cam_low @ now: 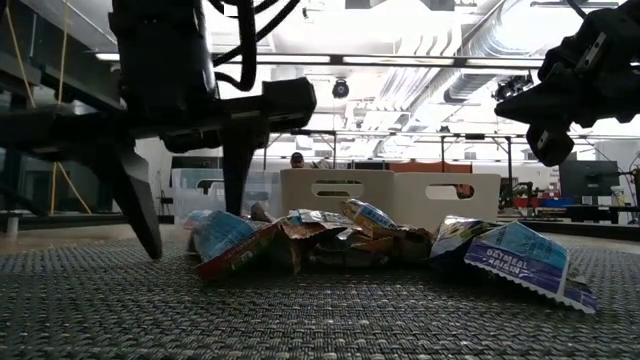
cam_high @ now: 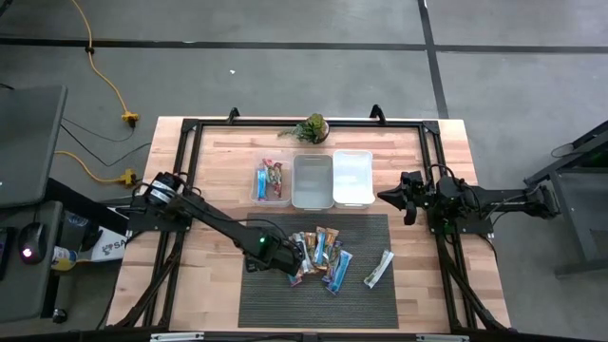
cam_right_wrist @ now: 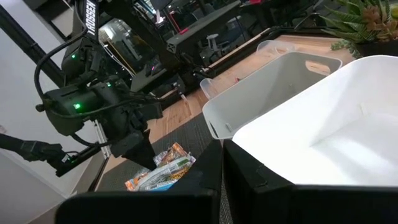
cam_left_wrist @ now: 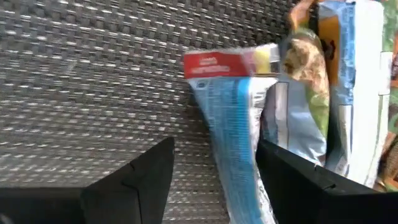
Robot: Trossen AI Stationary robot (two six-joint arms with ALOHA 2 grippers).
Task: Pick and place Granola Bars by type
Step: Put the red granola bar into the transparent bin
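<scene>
A pile of Granola Bars [cam_high: 321, 253] in blue, orange-brown and pink-red wrappers lies on the dark mat [cam_high: 275, 304]. One white-silver bar [cam_high: 378, 269] lies apart to its right. My left gripper [cam_high: 297, 263] stands open at the pile's left edge, pointing steeply down. In the left wrist view its fingers stand on either side of a blue bar with a red end [cam_left_wrist: 229, 118]. I cannot tell whether they touch it. My right gripper [cam_high: 385, 197] is shut and waits level beside the bins, holding nothing.
Three bins stand in a row behind the mat: a clear one [cam_high: 259, 195] holding a few bars, a middle one [cam_high: 313, 202] and a white one [cam_high: 352, 202]. A small green plant [cam_high: 312, 128] sits at the far edge. A black frame [cam_high: 190, 180] borders the table.
</scene>
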